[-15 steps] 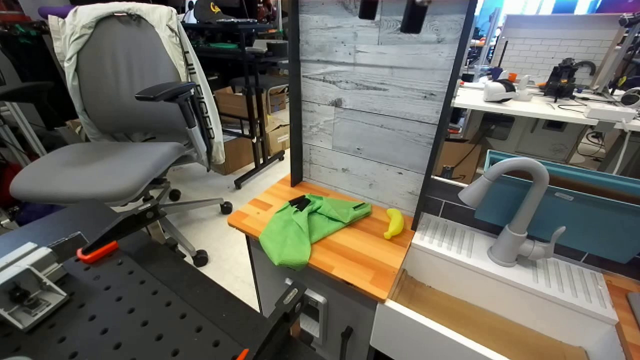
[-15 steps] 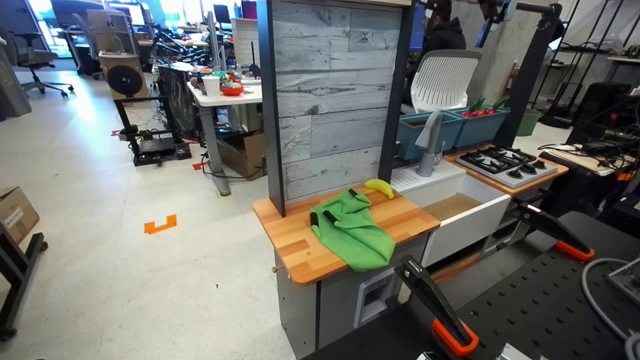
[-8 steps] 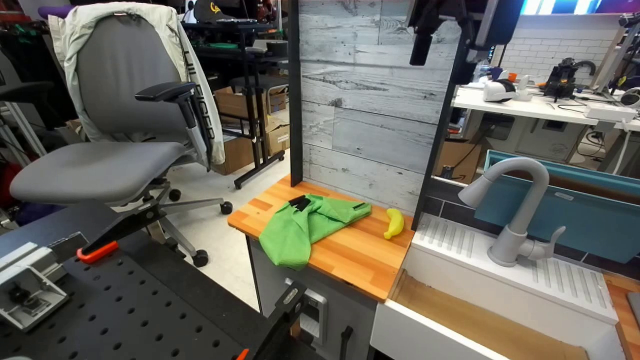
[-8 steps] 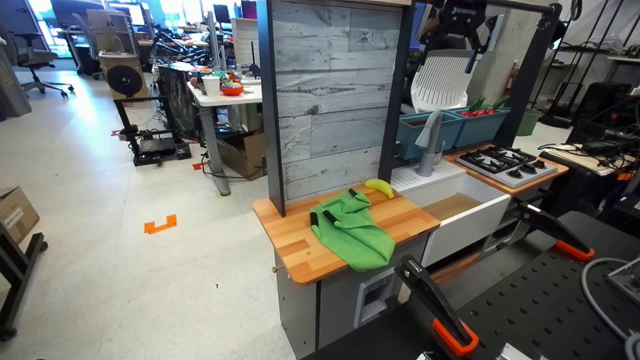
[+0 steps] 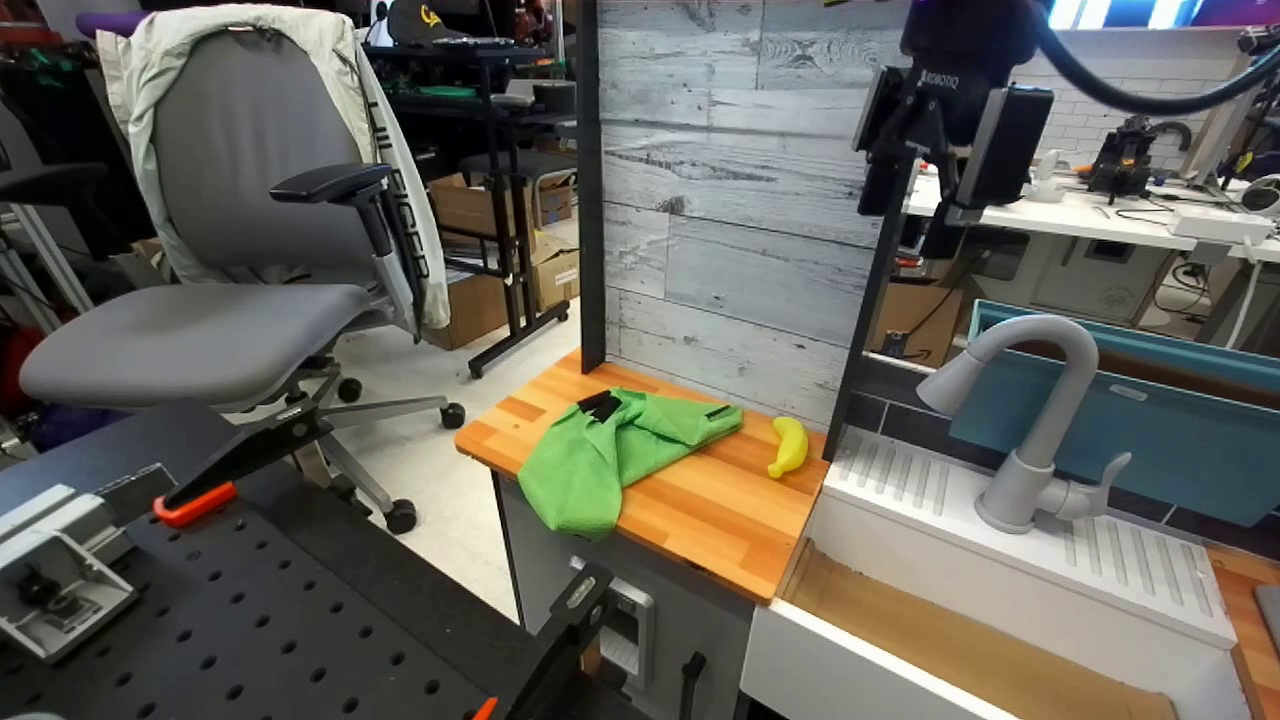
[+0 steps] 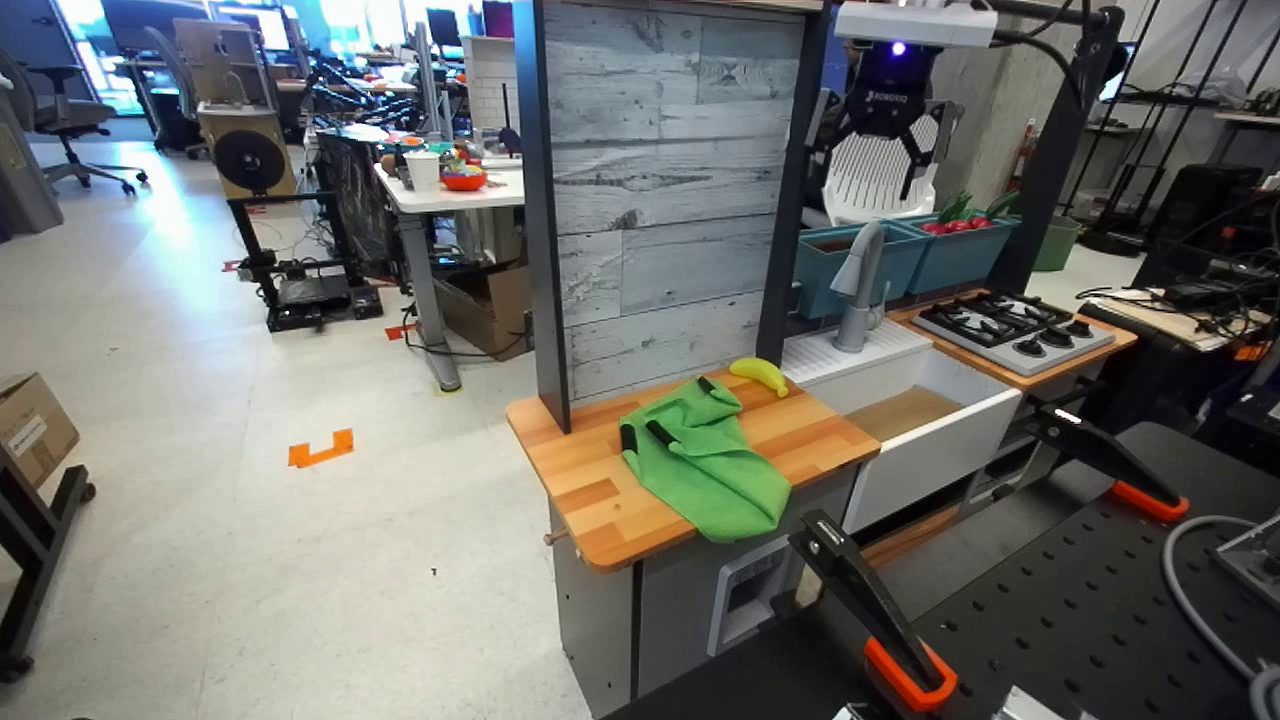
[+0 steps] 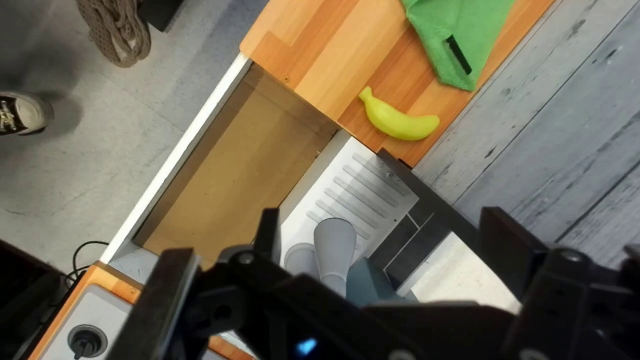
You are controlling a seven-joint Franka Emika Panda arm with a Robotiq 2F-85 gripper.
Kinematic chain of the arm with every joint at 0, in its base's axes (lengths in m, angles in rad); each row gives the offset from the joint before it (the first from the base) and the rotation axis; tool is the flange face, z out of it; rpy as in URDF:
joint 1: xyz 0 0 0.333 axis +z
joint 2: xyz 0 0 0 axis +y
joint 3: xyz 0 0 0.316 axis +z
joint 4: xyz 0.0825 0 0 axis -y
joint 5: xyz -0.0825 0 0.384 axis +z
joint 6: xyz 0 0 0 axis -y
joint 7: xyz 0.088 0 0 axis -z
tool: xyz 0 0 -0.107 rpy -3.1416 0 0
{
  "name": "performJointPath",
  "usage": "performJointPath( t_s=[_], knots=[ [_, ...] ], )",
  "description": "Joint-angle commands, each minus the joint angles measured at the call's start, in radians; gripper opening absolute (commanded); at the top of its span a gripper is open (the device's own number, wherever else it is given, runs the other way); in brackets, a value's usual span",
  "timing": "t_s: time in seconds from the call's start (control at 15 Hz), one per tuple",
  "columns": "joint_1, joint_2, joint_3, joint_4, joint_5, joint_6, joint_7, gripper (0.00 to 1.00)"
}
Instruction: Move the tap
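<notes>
The pale grey tap (image 5: 1083,365) stands upright on the white ribbed ledge behind the sink (image 5: 900,690). Its hooked spout points toward the plank panel side, and it also shows in an exterior view (image 6: 858,290). My gripper (image 5: 908,222) hangs in the air above the sink back, higher than the tap and apart from it. It also shows in an exterior view (image 6: 868,165). In the wrist view the gripper (image 7: 380,222) is wide open and empty. The tap's spout (image 7: 334,242) shows below, between the fingers and nearer the left one; the arm hides the rest.
A yellow banana (image 5: 789,447) and a green cloth (image 5: 610,465) lie on the wooden counter (image 5: 720,530). The plank panel (image 5: 740,200) rises behind it. Teal planters (image 6: 835,275) stand behind the tap. A toy stove (image 6: 1015,330) sits beyond the sink.
My gripper has come down from the top edge into both exterior views, moving lower toward the tap's height. It stays open. The tap, banana and cloth have not moved.
</notes>
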Motion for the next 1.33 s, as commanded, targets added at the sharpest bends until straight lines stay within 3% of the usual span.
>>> performJointPath(
  t_s=[0.0,0.93,1.0,1.07,1.27],
  knots=[
    [-0.017,0.103,-0.013,0.132,0.022,-0.043,0.057,1.0],
    [-0.088,0.35,-0.023,0.394,0.035,-0.026,0.233,1.0],
    [-0.092,0.36,-0.023,0.405,0.033,-0.024,0.236,0.75],
    [-0.093,0.373,-0.025,0.42,0.026,-0.025,0.24,0.74],
    [-0.097,0.396,-0.032,0.441,0.014,-0.004,0.233,0.49]
  ],
)
